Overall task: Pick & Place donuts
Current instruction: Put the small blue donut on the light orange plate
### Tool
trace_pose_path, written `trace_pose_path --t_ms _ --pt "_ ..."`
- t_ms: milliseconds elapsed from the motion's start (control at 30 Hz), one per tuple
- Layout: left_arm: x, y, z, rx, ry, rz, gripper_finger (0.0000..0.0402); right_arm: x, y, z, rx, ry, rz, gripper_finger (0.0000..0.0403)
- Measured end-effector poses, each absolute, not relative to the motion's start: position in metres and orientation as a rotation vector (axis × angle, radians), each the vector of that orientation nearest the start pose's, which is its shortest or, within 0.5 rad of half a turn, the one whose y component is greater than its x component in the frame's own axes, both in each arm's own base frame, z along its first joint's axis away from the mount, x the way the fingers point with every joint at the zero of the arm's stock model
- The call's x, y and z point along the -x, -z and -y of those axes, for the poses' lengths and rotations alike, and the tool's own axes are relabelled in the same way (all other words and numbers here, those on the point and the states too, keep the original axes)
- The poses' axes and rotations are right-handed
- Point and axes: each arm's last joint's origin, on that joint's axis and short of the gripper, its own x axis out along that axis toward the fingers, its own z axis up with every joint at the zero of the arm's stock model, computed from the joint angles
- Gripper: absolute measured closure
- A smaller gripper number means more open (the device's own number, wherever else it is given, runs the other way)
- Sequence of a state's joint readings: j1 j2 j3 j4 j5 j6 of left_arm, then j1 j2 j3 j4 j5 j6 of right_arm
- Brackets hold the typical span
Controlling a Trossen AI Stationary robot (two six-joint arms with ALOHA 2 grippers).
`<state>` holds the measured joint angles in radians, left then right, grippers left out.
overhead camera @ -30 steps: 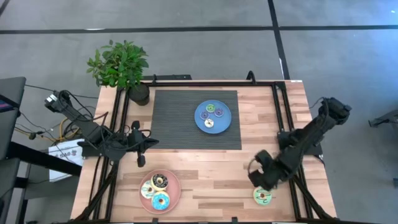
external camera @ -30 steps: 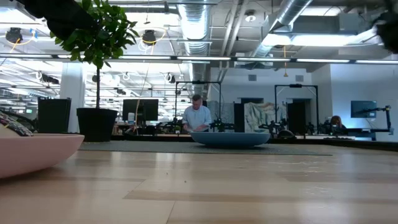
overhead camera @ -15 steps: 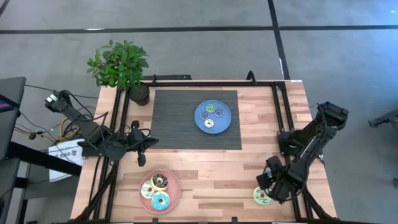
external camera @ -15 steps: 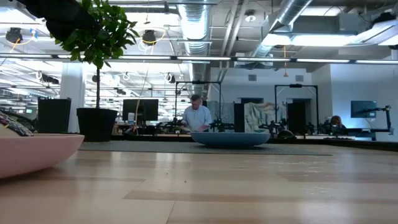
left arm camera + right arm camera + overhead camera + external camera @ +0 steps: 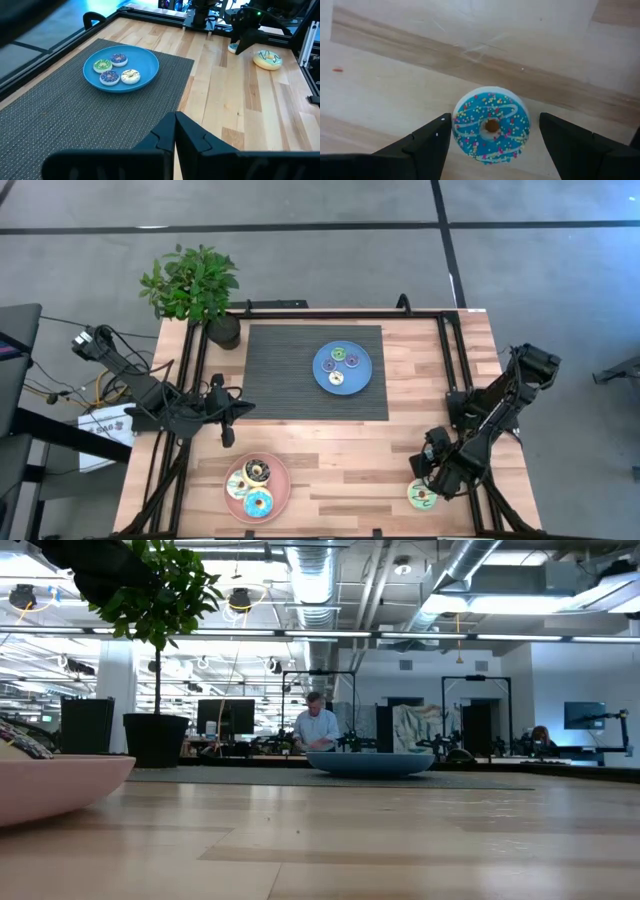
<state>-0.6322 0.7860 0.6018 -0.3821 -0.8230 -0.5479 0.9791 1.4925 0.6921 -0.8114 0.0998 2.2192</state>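
Observation:
My right gripper (image 5: 494, 120) is open near the table's near right corner (image 5: 432, 470), pointing down. Its fingers stand on either side of a small blue sprinkled donut (image 5: 491, 125), which lies flat on the wood (image 5: 233, 48). The arm hides this donut in the high view. A large green-iced donut (image 5: 422, 496) lies flat just nearward of it (image 5: 268, 58). The pink plate (image 5: 278, 480) carries a dark brown donut (image 5: 257, 470), a blue one (image 5: 258, 503) and a white one (image 5: 238, 485). Several small donuts lie on the blue plate (image 5: 358, 378). My left gripper (image 5: 175, 131) is shut at the table's left side (image 5: 225, 425).
A dark woven mat (image 5: 280, 370) lies under the blue plate at the table's middle. A potted plant (image 5: 195, 290) stands at the far left corner. Black frame rails (image 5: 455, 360) run along both sides. Bare wood lies between the two plates. A person (image 5: 318, 730) sits in the room beyond.
My right gripper has moved toward the table's near edge and right, closing in on the spot beside the green donut, then eased slightly back. No donut has moved.

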Motion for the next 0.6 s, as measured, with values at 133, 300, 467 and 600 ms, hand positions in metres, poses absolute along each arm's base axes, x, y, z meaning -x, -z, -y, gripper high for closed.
trace_pose_path --t_ms 133,300,467,600 --pt "-0.1409 -0.2575 0.0768 0.167 -0.293 -0.355 0.0400 -0.1188 -0.1351 -0.1716 -0.918 0.974 -1.246 0.0118" --pt "-0.1408 -0.2574 0.0768 0.156 -0.291 -0.357 0.0400 -0.1199 -0.1350 -0.1703 -0.920 0.984 -1.247 0.0153" --pt "-0.1407 -0.2571 0.0767 0.150 -0.291 -0.361 0.0400 -0.1228 -0.1350 -0.1683 -0.932 0.996 -1.241 0.0196" --pt "-0.1402 -0.2562 0.0764 0.123 -0.290 -0.372 0.0400 -0.1253 -0.1353 -0.1669 -0.943 1.002 -1.237 0.0219"
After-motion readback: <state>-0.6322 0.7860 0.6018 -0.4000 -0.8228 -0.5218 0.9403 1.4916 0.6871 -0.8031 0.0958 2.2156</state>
